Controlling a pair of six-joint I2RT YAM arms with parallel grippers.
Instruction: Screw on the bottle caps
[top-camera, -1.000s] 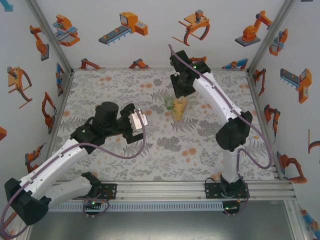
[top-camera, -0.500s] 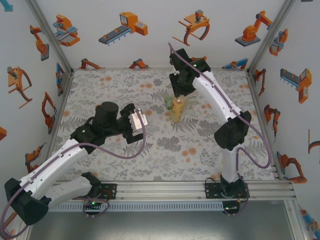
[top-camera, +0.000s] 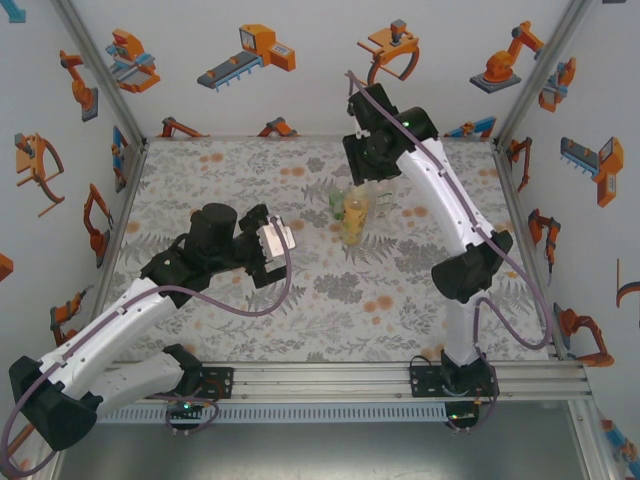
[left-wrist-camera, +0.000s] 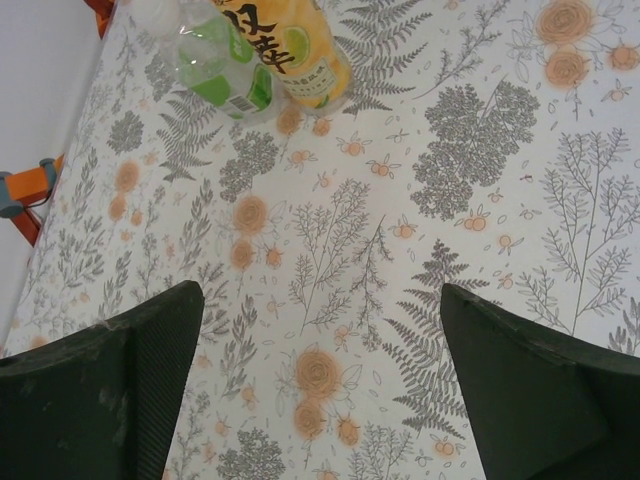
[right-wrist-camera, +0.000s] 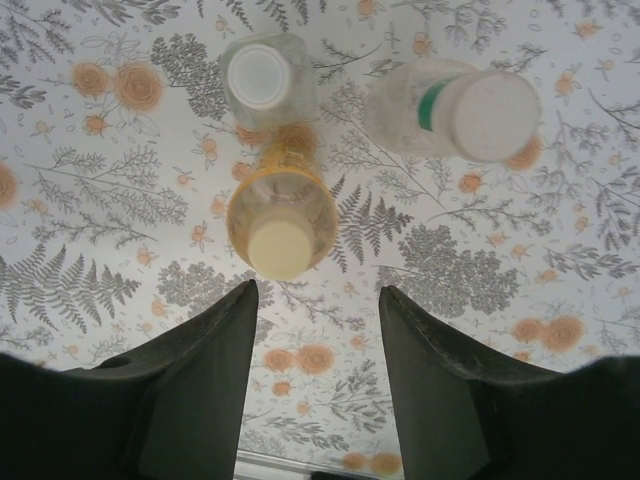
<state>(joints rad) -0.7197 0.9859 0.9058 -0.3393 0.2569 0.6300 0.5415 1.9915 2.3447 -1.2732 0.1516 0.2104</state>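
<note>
Bottles (top-camera: 352, 214): three, stood clustered at the table's far middle. Caps (right-wrist-camera: 280, 248): sat on all three in the right wrist view, while the top view left this unclear. Right gripper (right-wrist-camera: 317, 292): hung above them, partly parted, empty. Left gripper (left-wrist-camera: 320, 300): wide apart, empty, well short. Capping judged near done; next, check tightness.

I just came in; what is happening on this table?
The right gripper hovers open and empty above the amber bottle, the green-labelled bottle and a third bottle, which stand together, each with a cap on. The left gripper hangs wide open, empty, over the table nearer the arms. Whether the caps are tight cannot be seen.
</note>
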